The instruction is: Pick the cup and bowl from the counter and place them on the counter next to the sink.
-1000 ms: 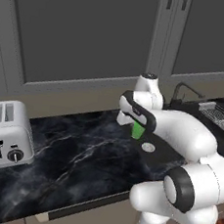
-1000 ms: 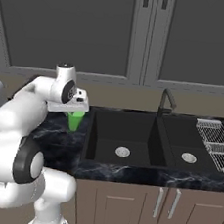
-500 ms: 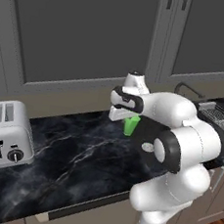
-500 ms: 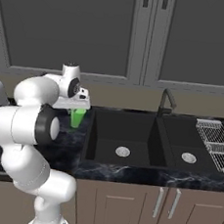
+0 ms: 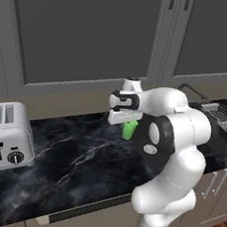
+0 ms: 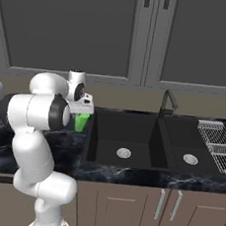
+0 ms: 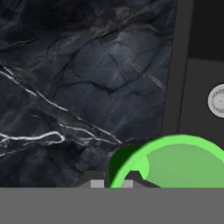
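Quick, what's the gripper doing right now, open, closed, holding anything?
Gripper: closed on the rim of the green cup, holding it above the counter beside the sink.

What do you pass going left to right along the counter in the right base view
Robot arm → green cup in the hand → sink with faucet → wire rack.

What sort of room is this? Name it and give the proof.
A rendered kitchen: a double sink with a curved faucet set in a black marble counter, a toaster on that counter, and grey wall cabinets above.
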Controlling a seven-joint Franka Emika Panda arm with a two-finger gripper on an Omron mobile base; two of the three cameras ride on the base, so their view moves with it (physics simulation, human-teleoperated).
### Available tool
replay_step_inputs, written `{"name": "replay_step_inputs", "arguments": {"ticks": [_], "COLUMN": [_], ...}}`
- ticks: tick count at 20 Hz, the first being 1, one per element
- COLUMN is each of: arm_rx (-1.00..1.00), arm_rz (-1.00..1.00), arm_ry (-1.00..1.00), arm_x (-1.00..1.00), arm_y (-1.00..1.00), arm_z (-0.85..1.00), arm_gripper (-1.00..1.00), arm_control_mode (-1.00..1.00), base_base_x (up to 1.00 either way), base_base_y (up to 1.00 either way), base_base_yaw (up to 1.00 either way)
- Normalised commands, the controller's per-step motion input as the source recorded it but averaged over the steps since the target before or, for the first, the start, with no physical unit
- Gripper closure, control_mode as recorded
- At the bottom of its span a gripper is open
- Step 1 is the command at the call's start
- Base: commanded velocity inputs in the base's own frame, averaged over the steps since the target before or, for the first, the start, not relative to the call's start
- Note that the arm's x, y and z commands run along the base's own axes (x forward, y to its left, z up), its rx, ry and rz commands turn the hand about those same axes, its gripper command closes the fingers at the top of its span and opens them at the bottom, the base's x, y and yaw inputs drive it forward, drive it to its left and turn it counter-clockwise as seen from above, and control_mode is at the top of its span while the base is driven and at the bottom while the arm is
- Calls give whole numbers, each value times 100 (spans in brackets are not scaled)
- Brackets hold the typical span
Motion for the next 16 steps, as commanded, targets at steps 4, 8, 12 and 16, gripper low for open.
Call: {"name": "replay_step_inputs", "arguments": {"ticks": [4, 8, 12, 16], "arm_rx": [0, 0, 0, 0], "arm_rz": [-2, -2, -1, -3], "arm_ry": [2, 1, 0, 0], "arm_x": [9, 1, 2, 2], "arm_y": [5, 10, 9, 11], "arm_z": [-52, -36, -30, -26], "arm_gripper": [100, 100, 100, 100], "arm_control_mode": [-100, -100, -100, -100], "base_base_x": [0, 0, 0, 0], "base_base_y": [0, 0, 0, 0], "base_base_yaw": [0, 0, 0, 0]}}
